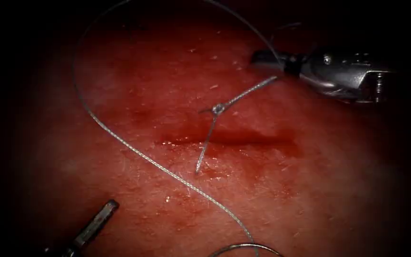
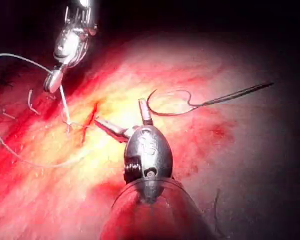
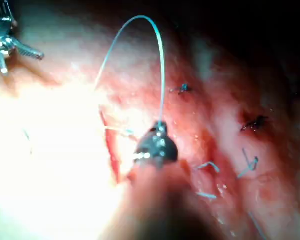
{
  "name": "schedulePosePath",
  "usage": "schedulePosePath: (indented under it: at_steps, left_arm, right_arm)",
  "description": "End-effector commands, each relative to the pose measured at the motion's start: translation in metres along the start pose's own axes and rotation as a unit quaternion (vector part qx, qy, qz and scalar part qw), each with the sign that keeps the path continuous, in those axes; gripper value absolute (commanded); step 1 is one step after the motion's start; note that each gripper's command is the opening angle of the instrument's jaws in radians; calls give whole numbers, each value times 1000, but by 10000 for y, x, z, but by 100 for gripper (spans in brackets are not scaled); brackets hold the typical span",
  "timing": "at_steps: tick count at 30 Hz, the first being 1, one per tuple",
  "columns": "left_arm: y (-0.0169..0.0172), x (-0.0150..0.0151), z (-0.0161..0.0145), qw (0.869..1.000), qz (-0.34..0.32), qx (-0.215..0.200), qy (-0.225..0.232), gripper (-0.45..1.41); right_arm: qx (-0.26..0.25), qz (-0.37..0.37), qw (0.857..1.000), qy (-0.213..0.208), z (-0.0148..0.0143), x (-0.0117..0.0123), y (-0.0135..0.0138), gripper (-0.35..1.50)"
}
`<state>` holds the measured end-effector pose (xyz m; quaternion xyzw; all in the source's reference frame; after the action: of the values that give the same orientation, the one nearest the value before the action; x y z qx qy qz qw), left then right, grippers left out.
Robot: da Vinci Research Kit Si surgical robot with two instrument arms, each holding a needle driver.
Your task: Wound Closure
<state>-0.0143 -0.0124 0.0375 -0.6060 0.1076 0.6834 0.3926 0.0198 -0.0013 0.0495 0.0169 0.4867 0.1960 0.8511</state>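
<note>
While the right arm's silver tool [image 1: 267,59] has its fingers clamped on the thin grey thread [image 1: 134,152] above the cut, the left arm's dark tool [image 1: 102,216] waits low on the left, its fingers spread in the left wrist view and holding nothing. One knot [image 1: 218,109] sits tied just above the dark red cut [image 1: 229,138] in the glistening red tissue [image 1: 334,181]. The curved needle [image 2: 170,107] lies loose on the tissue, well clear. To the knot's right the cut looks unstitched.

Left gripper [image 2: 121,119] splayed, seemingly empty.
</note>
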Motion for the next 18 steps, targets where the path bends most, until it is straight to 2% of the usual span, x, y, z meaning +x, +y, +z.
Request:
schedulePosePath:
  at_steps: [1, 9, 18]
  left_arm:
    - [-3, -3, 3, 1000, -1, 9, 3, 57]
    - [-59, 6, 20, 998, -14, 57, 5, 56]
    - [-111, -22, 54, 996, 1, 89, -6, 66]
  right_arm:
    - [-4, 2, 1000, -3, 1, -6, -2, -35]
    - [-10, 4, 1000, -1, -5, -7, -6, -35]
    - [-6, 4, 1000, 3, 0, -4, -12, -35]
